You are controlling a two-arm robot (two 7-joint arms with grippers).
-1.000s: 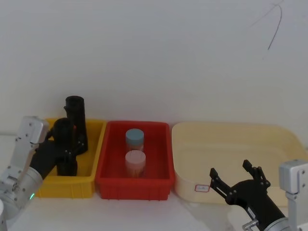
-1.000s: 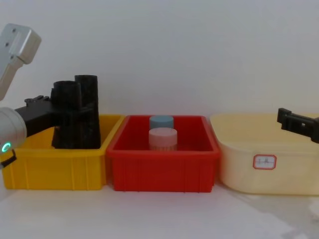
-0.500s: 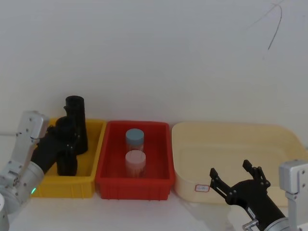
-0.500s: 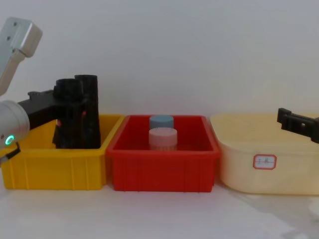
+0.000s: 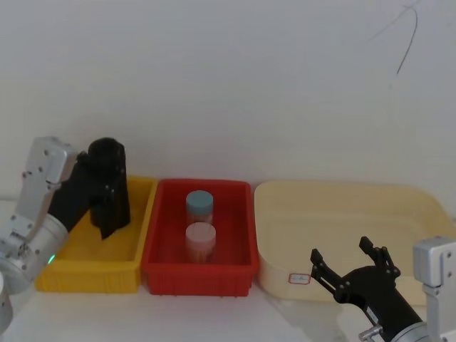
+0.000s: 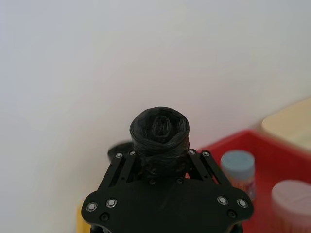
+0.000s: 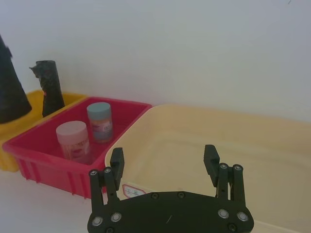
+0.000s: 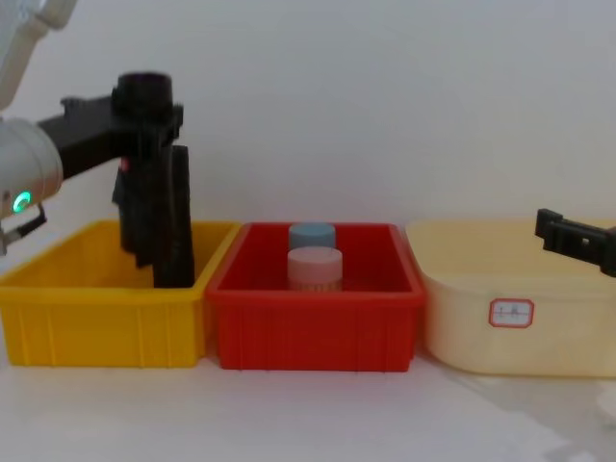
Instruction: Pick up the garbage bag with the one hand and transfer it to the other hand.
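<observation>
- White wall behind; tabletop (image 8: 308, 414) carries yellow bin (image 8: 96, 322), red bin (image 8: 308, 332) and cream tub (image 8: 462, 322).
- Left gripper (image 8: 144, 109) clamped around garbage bag (image 8: 140, 212), upright over yellow bin, just beside second roll (image 8: 183, 231).
- Right gripper (image 5: 349, 265) spread wide, low before cream tub.

garbage bag (image 8: 137, 217) + spare roll (image 8: 183, 231) = 2 rolls | lidded jars (image 5: 199, 205) (image 5: 200, 239): 2 | bins (image 5: 85, 276) (image 5: 199, 276) (image 5: 342, 214): 3

The left gripper (image 8: 144, 108), clamped on the garbage bag (image 8: 140, 207), rose from about level with the yellow bin's rim to well above it. It lifted the bag off the bin floor, and the bag's top climbed past the second roll (image 8: 179, 241) it had stood beside.
</observation>
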